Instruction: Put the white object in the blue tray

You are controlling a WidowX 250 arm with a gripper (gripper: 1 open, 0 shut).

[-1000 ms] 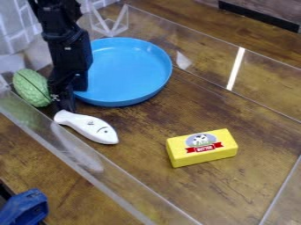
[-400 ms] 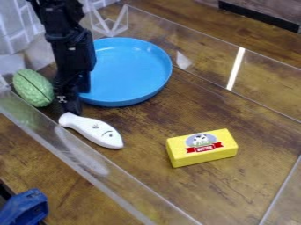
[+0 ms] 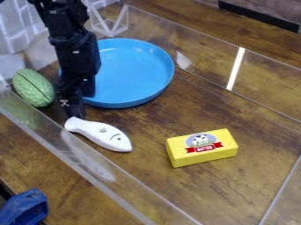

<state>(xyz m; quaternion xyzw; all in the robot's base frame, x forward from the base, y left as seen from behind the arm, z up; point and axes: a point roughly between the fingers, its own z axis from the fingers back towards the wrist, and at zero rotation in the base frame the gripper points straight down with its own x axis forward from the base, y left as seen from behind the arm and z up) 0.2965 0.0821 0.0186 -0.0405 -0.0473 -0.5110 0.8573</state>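
The white object [image 3: 99,134] is lying flat on the wooden surface [image 3: 235,105], rounded head pointing toward four o'clock and its tail toward ten o'clock, just outside the blue tray [image 3: 123,70] at the tray's seven o'clock side. It is not in the tray yet, so by my reckoning the task is hardly begun: the toy is waiting to be picked up, carried over the raised rim and set down inside. The tray itself is sitting empty. The gripper [image 3: 72,104] is hanging low at the tray's eight o'clock edge, its tip just above the toy's tail, near it or perhaps touching; I cannot tell which. The jaws are dark against a dark arm, and I cannot tell whether they are spread or closed, though nothing is being lifted. A green ball [image 3: 32,87] is resting at the gripper's nine o'clock, and a yellow box [image 3: 201,147] is lying well apart at the toy's three o'clock.
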